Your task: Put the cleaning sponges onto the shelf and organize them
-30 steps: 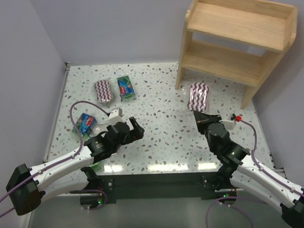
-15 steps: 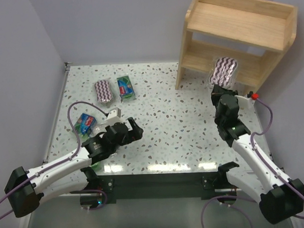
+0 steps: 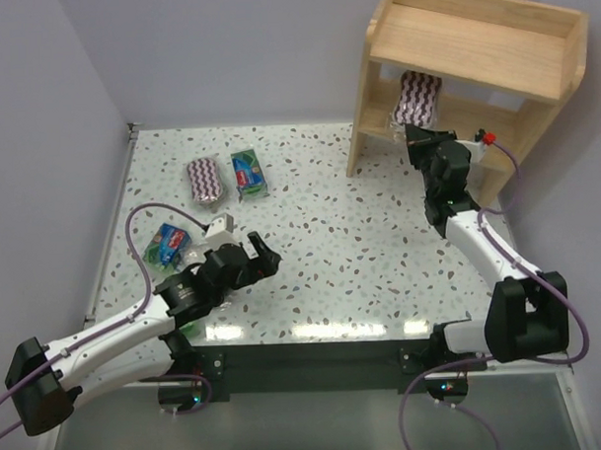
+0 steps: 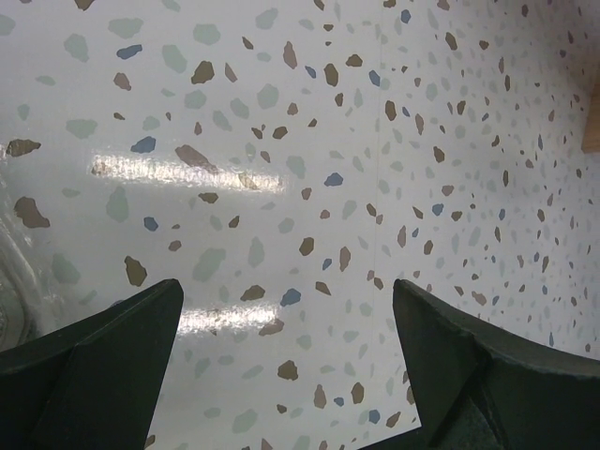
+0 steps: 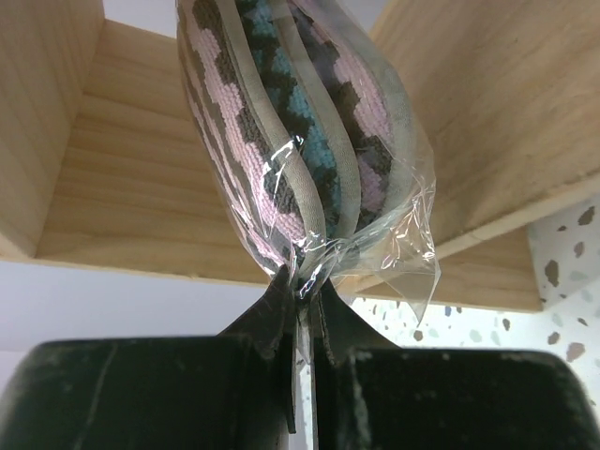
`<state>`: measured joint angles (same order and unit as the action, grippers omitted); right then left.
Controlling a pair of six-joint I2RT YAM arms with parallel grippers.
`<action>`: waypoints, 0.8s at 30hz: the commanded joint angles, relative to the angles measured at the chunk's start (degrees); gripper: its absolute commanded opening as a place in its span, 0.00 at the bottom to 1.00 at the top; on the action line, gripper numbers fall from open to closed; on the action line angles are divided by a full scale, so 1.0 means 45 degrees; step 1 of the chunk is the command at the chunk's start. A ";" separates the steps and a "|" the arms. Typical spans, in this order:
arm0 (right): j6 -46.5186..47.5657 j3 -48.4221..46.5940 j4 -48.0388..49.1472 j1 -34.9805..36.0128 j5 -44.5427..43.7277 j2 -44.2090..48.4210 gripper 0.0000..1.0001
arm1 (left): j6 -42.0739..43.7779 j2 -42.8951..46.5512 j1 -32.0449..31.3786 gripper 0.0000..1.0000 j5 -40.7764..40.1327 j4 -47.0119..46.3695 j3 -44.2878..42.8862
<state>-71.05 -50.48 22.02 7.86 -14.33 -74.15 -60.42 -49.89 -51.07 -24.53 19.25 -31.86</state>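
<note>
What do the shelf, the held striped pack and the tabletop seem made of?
The shelf looks like pale matte wood, grain visible. The held striped sponge pack seems woven fabric in clear glossy film, crinkled at the seam. The tabletop is probably glossy speckled laminate; lights reflect.

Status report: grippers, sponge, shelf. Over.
Right gripper shut on striped sponge pack, pack inside shelf lower tier. Left gripper open, empty, low over table. Nothing blocking seen.

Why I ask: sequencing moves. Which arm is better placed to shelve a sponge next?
Right: the right gripper is shut on a zigzag sponge at the shelf's lower tier; the left gripper is open and empty.
</note>
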 commanded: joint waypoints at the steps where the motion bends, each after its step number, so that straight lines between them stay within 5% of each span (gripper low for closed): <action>1: -0.0852 -0.1026 0.1278 -0.0028 0.0664 -0.0825 0.00 | -0.0264 0.0421 0.0020 1.00 -0.0427 0.0254 0.0263; 24: -0.2962 -0.4466 -0.0655 0.2082 -0.2207 -0.4459 0.00 | -0.0674 0.1926 0.0021 1.00 -0.0974 0.1504 0.0517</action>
<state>-82.59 -68.14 20.34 16.58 -23.46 -93.47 -62.24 -42.17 -51.07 -26.65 25.30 -30.09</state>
